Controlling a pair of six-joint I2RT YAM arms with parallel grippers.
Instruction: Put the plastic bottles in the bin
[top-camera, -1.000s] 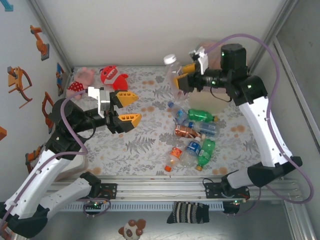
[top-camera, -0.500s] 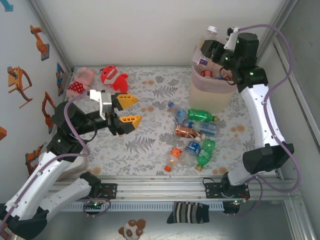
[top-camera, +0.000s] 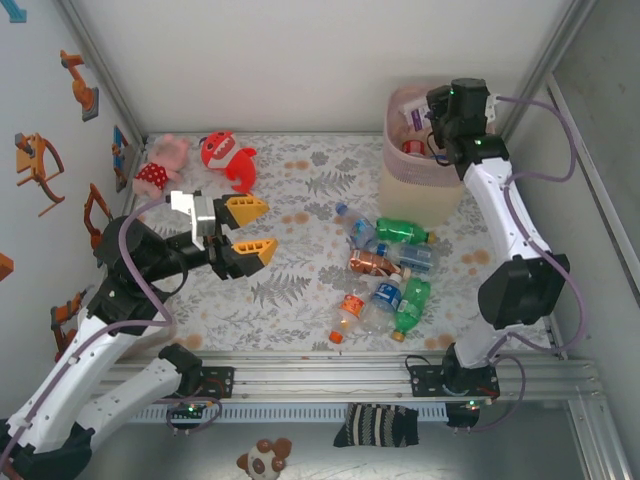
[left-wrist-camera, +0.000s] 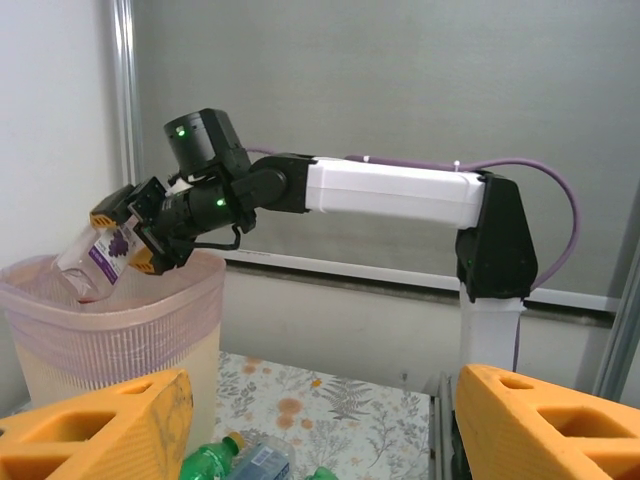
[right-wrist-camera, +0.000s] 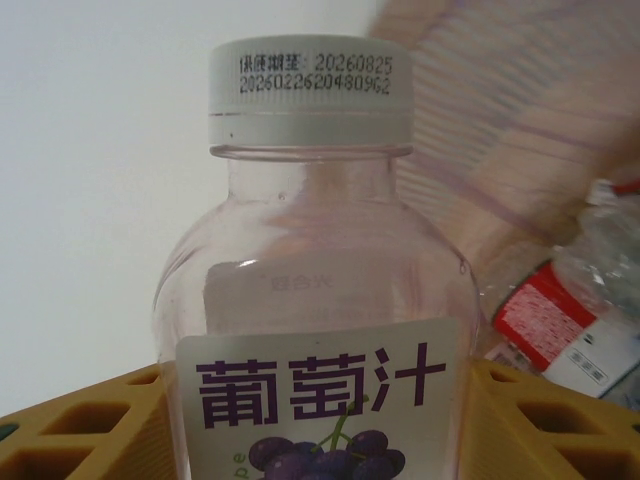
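right gripper clamped on juice bottle, tipped base-first into bin for release | left gripper jaws apart, empty, seemingly parked aside | other bottles lie on table

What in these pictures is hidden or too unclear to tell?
- Right wrist view: lower half of the grape juice bottle, cut off by the bottom edge.
- Top view: what lies inside the bin, mostly covered by the right arm.
- Top view: labels on the loose bottles, too small to read.
- Left wrist view: left fingers, mostly cut off below.
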